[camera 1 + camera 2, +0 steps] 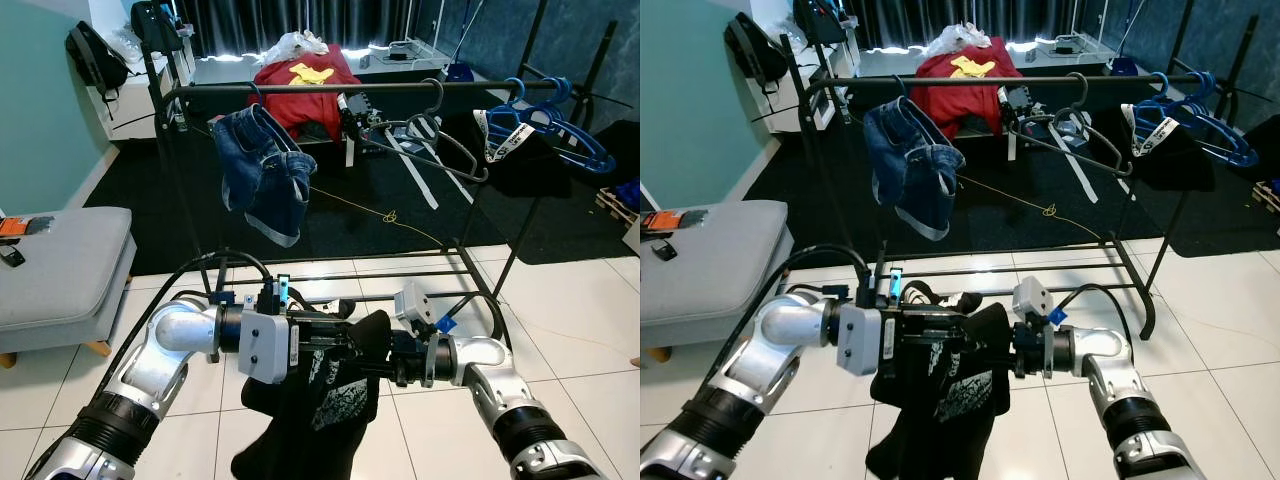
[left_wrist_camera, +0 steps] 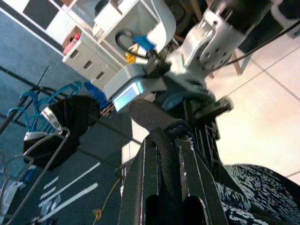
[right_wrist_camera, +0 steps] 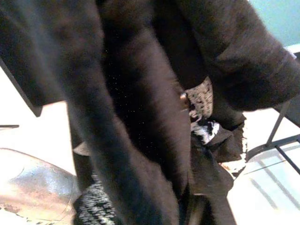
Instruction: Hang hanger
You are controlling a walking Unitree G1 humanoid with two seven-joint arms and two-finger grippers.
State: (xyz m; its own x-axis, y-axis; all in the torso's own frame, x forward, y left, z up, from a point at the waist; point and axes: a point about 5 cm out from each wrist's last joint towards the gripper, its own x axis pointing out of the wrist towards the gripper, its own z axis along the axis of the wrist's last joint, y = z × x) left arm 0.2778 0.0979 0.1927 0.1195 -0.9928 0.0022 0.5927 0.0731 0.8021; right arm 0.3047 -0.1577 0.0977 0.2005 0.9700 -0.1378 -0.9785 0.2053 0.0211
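A black printed garment [image 1: 320, 400], its hanger hidden, hangs low between the left gripper [image 1: 345, 340], clamped on its collar, and the right gripper [image 1: 385, 365], fingers buried in cloth, state unclear; the rail [image 1: 330, 88] at twelve o'clock awaits.

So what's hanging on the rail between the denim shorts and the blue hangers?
A grey wire hanger, empty, hangs from the rail between the denim shorts and the blue hangers, seen in both eye views.

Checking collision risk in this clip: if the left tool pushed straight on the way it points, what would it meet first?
The left tool, shut on the black garment, points across toward the right tool. Beyond the cloth it already grips, it would probably meet that tool first, though the gap's depth is unclear.
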